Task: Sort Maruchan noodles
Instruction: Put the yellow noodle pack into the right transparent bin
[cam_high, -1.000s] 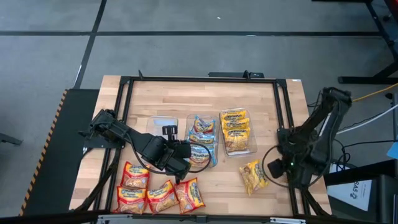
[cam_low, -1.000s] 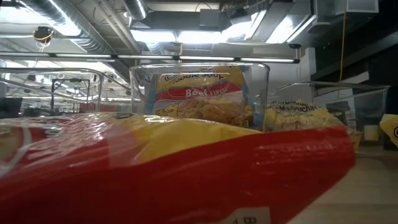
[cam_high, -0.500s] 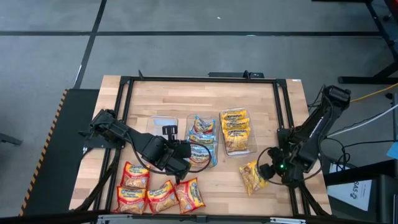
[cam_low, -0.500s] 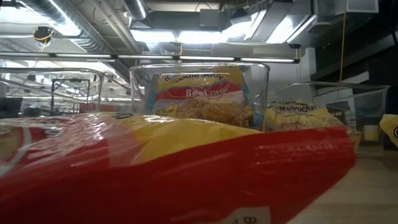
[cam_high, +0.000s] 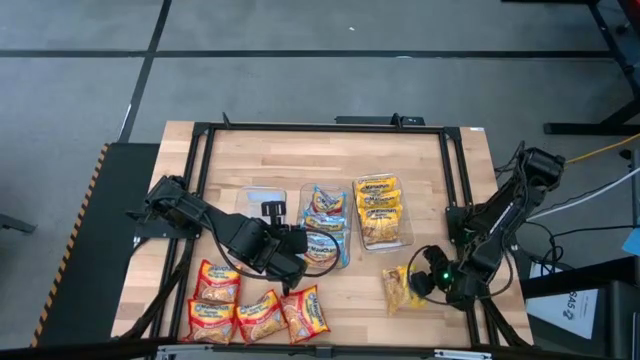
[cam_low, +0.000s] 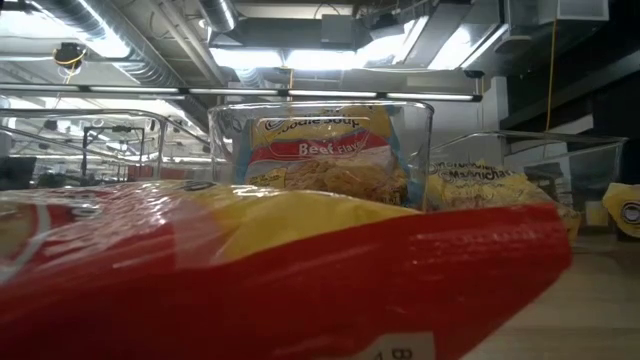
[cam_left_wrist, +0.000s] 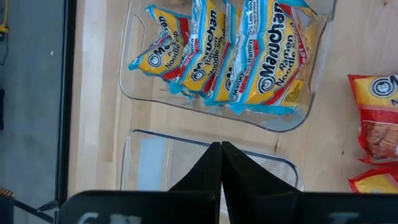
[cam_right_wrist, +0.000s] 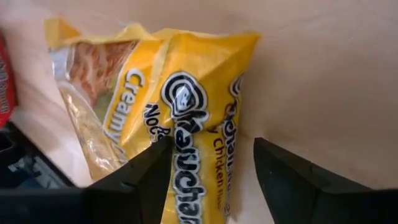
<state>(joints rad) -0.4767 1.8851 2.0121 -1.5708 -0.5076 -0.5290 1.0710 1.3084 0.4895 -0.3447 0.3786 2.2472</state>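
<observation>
A loose yellow noodle packet (cam_high: 399, 288) lies flat on the table at the near right; it also shows in the right wrist view (cam_right_wrist: 186, 112) and at the edge of the low view (cam_low: 625, 210). My right gripper (cam_high: 425, 281) is open, low at the packet's right end, with one finger on each side of it. My left gripper (cam_high: 288, 242) is shut and empty. In the left wrist view (cam_left_wrist: 221, 149) it hovers over an empty clear tub (cam_left_wrist: 205, 168). Beside that, one tub (cam_high: 325, 225) holds blue-trimmed packets and another (cam_high: 381, 210) holds yellow ones. Several red packets (cam_high: 255, 312) lie near the front edge. My right gripper's open fingers stand on either side of the yellow packet's right end (cam_right_wrist: 205, 155). They slant down from the table's right. One finger (cam_right_wrist: 146, 171) lies close against the packet's side, but I cannot tell if it touches. The packet lies on the table.
A black frame (cam_high: 450, 200) runs around the work area, and its right rail stands close behind my right gripper. A red packet (cam_low: 250, 280) fills the front of the low view. Bare wood (cam_high: 350, 290) lies between the red packets and the yellow packet.
My right gripper has gone down and toward the table's left, onto the loose yellow packet, staying open. The packet has slid a little toward the table's left.
</observation>
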